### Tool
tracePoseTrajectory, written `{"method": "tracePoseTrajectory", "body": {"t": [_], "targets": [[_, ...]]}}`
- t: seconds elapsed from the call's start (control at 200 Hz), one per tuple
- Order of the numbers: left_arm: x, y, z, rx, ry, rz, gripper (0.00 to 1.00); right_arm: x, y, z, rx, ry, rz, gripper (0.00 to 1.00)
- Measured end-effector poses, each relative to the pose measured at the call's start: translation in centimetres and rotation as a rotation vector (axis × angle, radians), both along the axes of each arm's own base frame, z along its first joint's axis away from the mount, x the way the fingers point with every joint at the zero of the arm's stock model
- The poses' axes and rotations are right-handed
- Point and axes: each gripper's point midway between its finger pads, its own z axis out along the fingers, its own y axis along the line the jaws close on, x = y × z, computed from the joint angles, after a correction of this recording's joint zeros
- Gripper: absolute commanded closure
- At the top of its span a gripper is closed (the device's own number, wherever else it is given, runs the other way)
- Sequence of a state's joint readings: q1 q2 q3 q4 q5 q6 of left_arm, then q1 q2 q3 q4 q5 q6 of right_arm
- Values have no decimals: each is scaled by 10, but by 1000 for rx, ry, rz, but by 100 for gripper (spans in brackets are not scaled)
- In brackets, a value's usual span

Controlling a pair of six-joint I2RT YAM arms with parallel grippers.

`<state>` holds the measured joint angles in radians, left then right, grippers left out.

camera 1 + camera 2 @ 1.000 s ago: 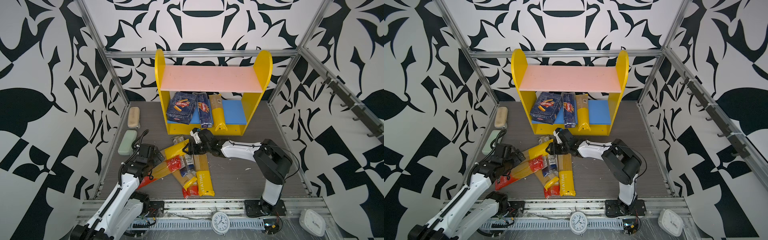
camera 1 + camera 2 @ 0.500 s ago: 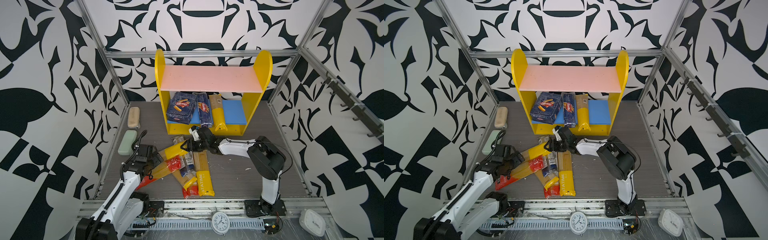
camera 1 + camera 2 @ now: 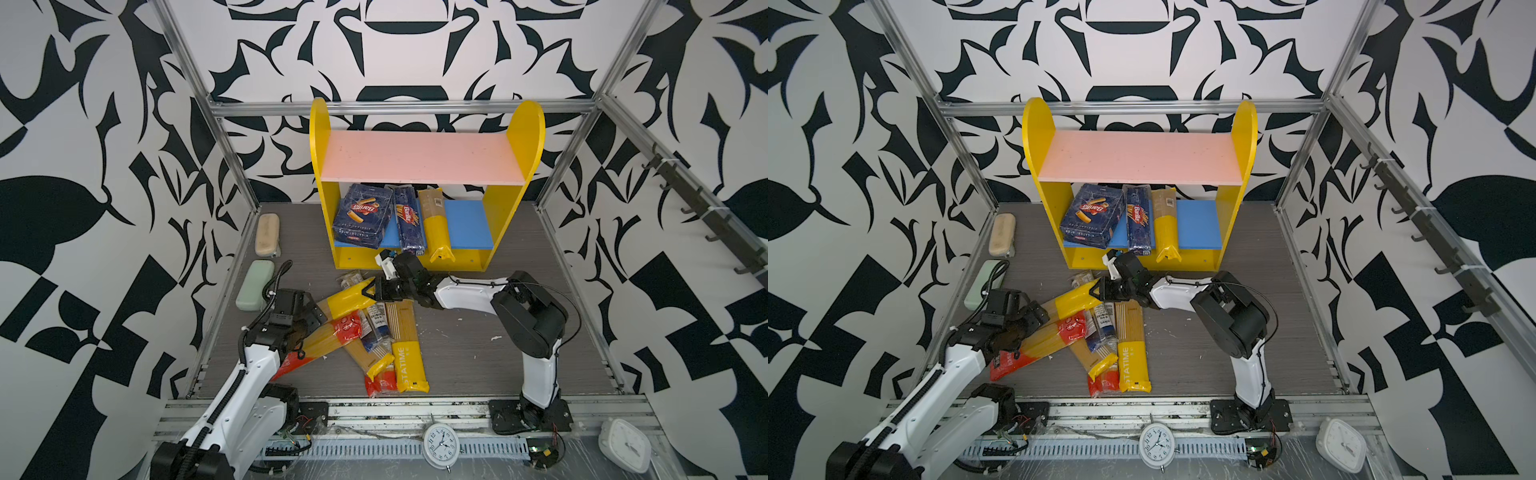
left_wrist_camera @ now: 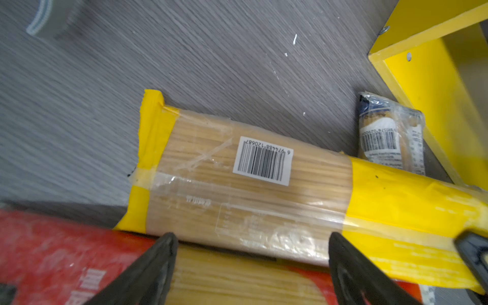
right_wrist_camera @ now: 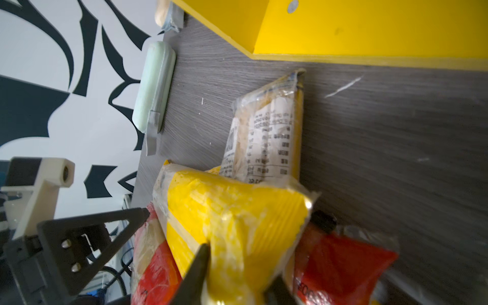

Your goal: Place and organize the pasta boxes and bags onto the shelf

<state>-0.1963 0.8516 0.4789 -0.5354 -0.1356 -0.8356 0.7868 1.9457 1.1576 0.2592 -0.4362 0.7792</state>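
Observation:
The yellow shelf [image 3: 322,166] [image 3: 1034,166] holds the wide pasta box [image 3: 362,216] [image 3: 1094,220], the narrow pasta box [image 3: 409,220] [image 3: 1138,220] and one yellow-ended bag [image 3: 434,220] on its blue lower board. Several bags lie piled on the floor in front. My right gripper [image 3: 376,291] [image 3: 1104,291] [image 5: 237,266] is shut on the crimped yellow end of a slanted bag [image 3: 347,301] [image 5: 232,211] [image 4: 250,179]. At that bag's other end, my left gripper [image 3: 309,322] [image 3: 1030,320] [image 4: 252,237] hangs open over a red-ended bag [image 3: 332,336] [image 4: 52,250].
A beige case [image 3: 267,235] and a green case [image 3: 255,284] [image 5: 154,87] lie along the left wall. A PASTATIME bag [image 3: 409,353] and a dark blue bag [image 3: 378,324] lie in the pile. Two clocks [image 3: 441,446] [image 3: 623,444] sit on the front rail.
My right gripper has closed from half open onto the yellow end of the slanted bag. The left gripper has narrowed slightly and stays open over the pile.

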Motion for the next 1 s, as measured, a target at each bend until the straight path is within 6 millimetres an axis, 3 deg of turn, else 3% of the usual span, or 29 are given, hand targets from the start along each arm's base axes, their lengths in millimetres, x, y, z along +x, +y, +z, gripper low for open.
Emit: {"method": "tracePoseTrajectory", "body": {"t": [0.26,0.635,0.73,0.835,1.0], "targets": [[-4,0,0,-2,8,0,6,-13,-16,12,1,-11,-11,86],[-8,-2,-1,-28,21,9,9,-61,-65,42,-46,-79,-42,84],[-8,-3,-1,-34,22,10,10,-76,-77,44,-85,-100,-41,77],[-8,-4,-3,-37,34,10,11,-90,-90,40,-146,-106,-34,55],[-7,-6,-8,-46,54,4,12,-96,-111,35,-247,-131,-43,46]]}}
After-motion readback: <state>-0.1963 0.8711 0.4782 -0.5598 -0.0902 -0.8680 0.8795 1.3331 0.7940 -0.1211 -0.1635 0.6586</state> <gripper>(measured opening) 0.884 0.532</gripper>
